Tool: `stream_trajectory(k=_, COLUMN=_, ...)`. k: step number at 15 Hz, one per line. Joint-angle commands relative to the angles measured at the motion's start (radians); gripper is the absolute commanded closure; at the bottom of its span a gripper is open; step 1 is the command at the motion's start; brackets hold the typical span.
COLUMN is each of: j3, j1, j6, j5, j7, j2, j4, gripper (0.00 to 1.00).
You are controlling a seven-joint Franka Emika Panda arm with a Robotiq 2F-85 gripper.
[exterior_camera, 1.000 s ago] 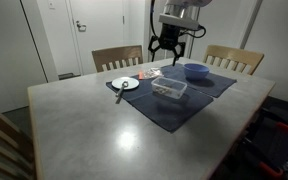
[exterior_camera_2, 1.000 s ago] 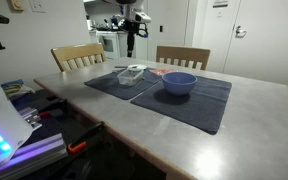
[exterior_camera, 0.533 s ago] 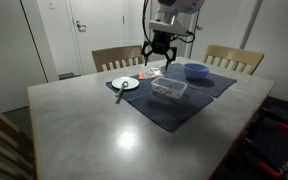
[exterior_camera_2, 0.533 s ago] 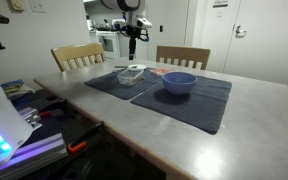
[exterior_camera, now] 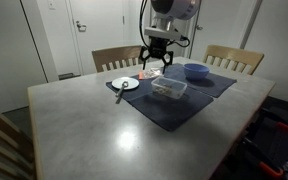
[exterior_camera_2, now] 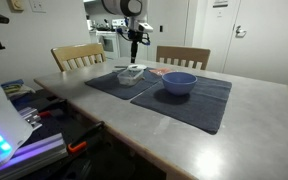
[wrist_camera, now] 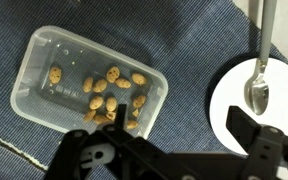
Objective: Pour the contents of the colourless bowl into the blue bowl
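The colourless bowl (wrist_camera: 89,83) is a clear rounded-rectangular container holding several tan pieces; it sits on the dark blue mat (wrist_camera: 199,40) and shows in both exterior views (exterior_camera: 169,89) (exterior_camera_2: 132,73). The blue bowl (exterior_camera: 196,72) (exterior_camera_2: 178,83) stands on the mat beside it and is out of the wrist view. My gripper (wrist_camera: 181,118) hangs open and empty above the mat, over the gap between the clear container and the white plate; it also shows in both exterior views (exterior_camera: 154,60) (exterior_camera_2: 135,48).
A white plate (wrist_camera: 256,95) with a spoon (wrist_camera: 261,60) on it lies next to the clear container (exterior_camera: 125,84). Two wooden chairs (exterior_camera: 117,57) (exterior_camera: 234,60) stand at the table's far side. The grey tabletop (exterior_camera: 104,130) spreads toward the camera.
My gripper has moved slightly sideways and down, staying above the table and open.
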Motion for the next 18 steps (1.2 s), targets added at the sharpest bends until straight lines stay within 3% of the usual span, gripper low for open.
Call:
stream_trajectory(k=1, j3=-0.019, j1=0.012, j6=-0.021, j5=-0.012, j7=0.019, j2=0.043, j4=0.043, gripper=0.0)
stream_trajectory(k=18, j3=-0.018, j1=0.018, j6=0.002, j5=-0.001, j7=0.01, j2=0.149, j4=0.074, gripper=0.0)
